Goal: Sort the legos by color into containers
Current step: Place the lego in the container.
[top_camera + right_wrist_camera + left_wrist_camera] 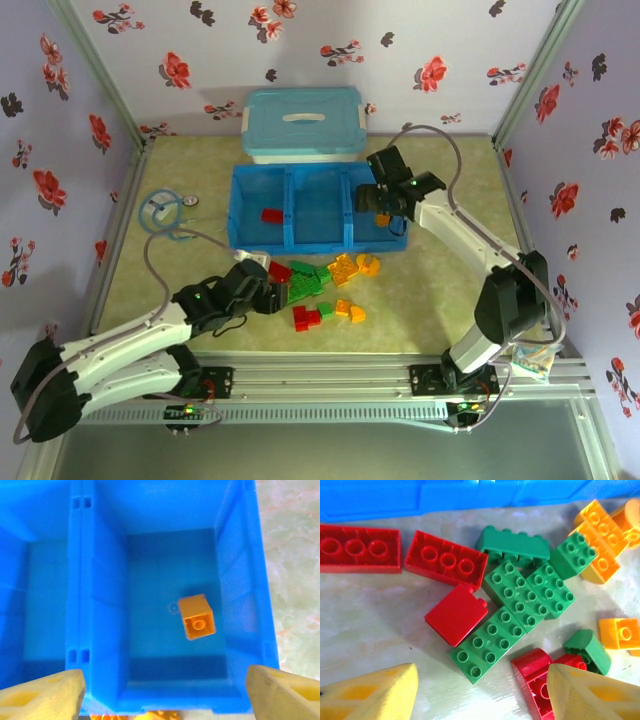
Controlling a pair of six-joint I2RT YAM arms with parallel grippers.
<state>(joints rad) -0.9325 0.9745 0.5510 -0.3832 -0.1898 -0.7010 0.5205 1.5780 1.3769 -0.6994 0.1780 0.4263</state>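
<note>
An orange brick (197,617) lies loose in the three-o'clock compartment (235,575) under the spread right gripper (161,694); next, the spread left gripper (482,692) likely pinches a green brick (487,645).

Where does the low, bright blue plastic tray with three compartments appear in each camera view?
Top external: blue tray at picture centre, in front of the pale lidded box.
Left wrist: its near wall runs along the top edge.
Right wrist: its right compartment seen from above, small orange brick inside.
Shared landmark: loose orange bricks outside the near wall.
</note>
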